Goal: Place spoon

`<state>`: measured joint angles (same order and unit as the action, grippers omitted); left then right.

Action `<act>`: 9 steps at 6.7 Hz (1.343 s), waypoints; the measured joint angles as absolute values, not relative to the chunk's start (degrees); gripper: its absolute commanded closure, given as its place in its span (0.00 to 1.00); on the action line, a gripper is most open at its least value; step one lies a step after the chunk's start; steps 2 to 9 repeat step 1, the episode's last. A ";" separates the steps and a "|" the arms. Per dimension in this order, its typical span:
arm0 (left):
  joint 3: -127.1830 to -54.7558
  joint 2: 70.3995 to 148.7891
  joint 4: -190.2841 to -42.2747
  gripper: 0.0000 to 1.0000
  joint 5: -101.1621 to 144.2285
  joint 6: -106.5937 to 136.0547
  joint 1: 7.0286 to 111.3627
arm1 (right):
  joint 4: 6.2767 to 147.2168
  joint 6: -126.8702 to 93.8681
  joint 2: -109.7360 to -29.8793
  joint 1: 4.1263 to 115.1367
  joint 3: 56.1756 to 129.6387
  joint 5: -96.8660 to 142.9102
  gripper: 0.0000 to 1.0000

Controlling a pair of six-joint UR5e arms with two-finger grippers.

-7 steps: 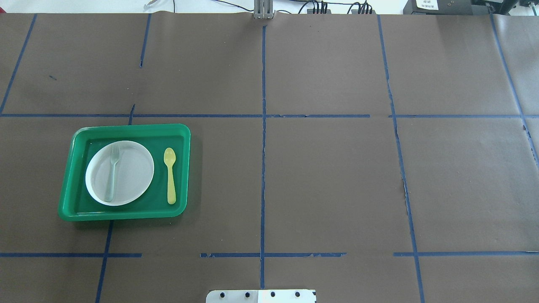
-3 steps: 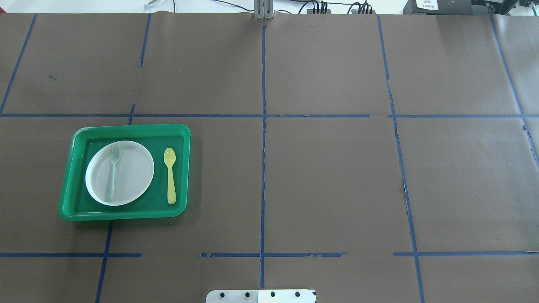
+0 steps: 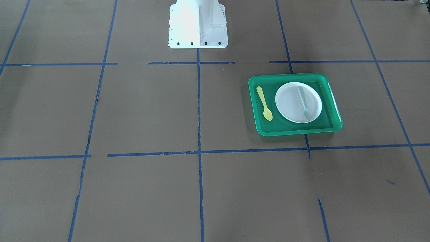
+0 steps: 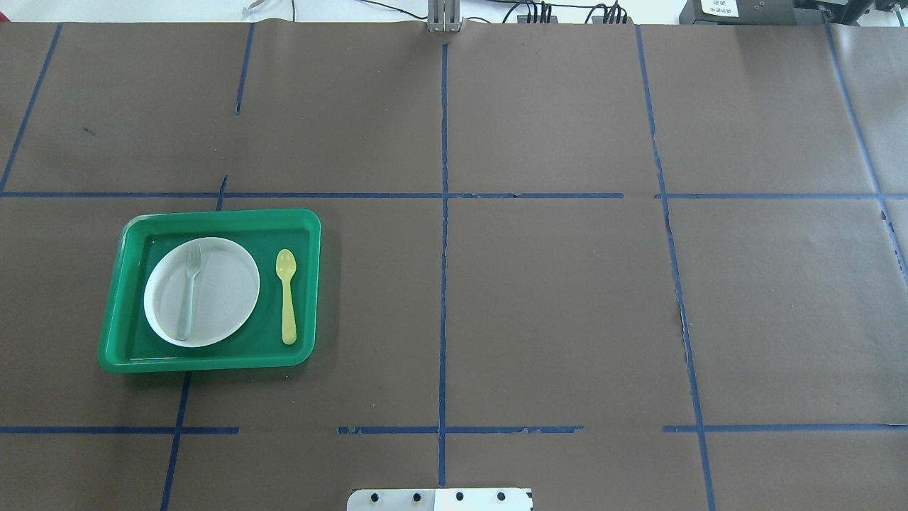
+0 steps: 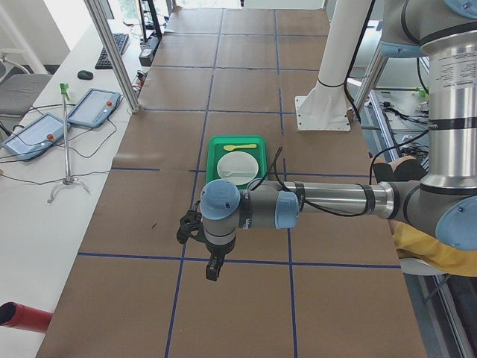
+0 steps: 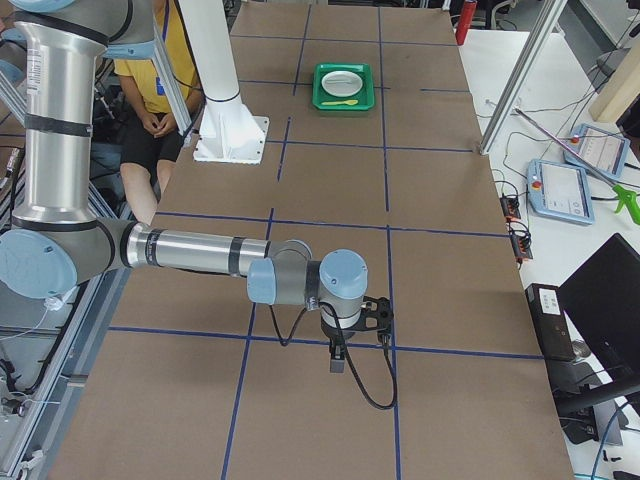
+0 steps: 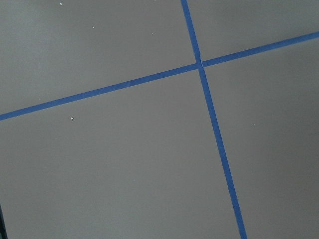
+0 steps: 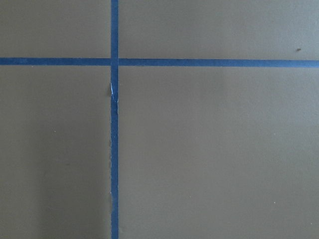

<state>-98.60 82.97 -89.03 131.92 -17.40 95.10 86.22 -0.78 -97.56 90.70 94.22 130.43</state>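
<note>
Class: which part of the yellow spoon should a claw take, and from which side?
Likely the slim handle of the spoon, mid-length, from straight above, closing across it: it lies flat on the tray floor, apart from the plate.

**Left arm** (image 5: 335, 198): silver tubular links, grey joint housings and pale blue round end caps. Black bands ring the upright link at 3 o'clock in the left-side view.
**Left wrist cable** (image 5: 279, 160): black, looping off the wrist.
**Left claw** (image 5: 212, 270): black and slim.
**Right arm** (image 6: 190, 250): same silver, grey and blue finish.
**Right wrist cable** (image 6: 380, 406): black, looped at 6 o'clock of the wrist.
**Right claw** (image 6: 337, 360): black.
**Pedestal** (image 3: 198, 23): white column on a flanged foot plate, with dark bolt heads along its edge.
</note>
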 measured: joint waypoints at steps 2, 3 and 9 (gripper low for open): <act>-98.61 83.00 -89.06 0.00 131.92 -17.40 95.10 | 86.22 -0.79 -97.56 90.70 94.22 130.43 0.00; -98.61 83.00 -89.06 0.00 131.92 -17.40 95.10 | 86.22 -0.79 -97.56 90.70 94.22 130.43 0.00; -98.61 83.00 -89.06 0.00 131.92 -17.40 95.10 | 86.22 -0.79 -97.56 90.70 94.22 130.43 0.00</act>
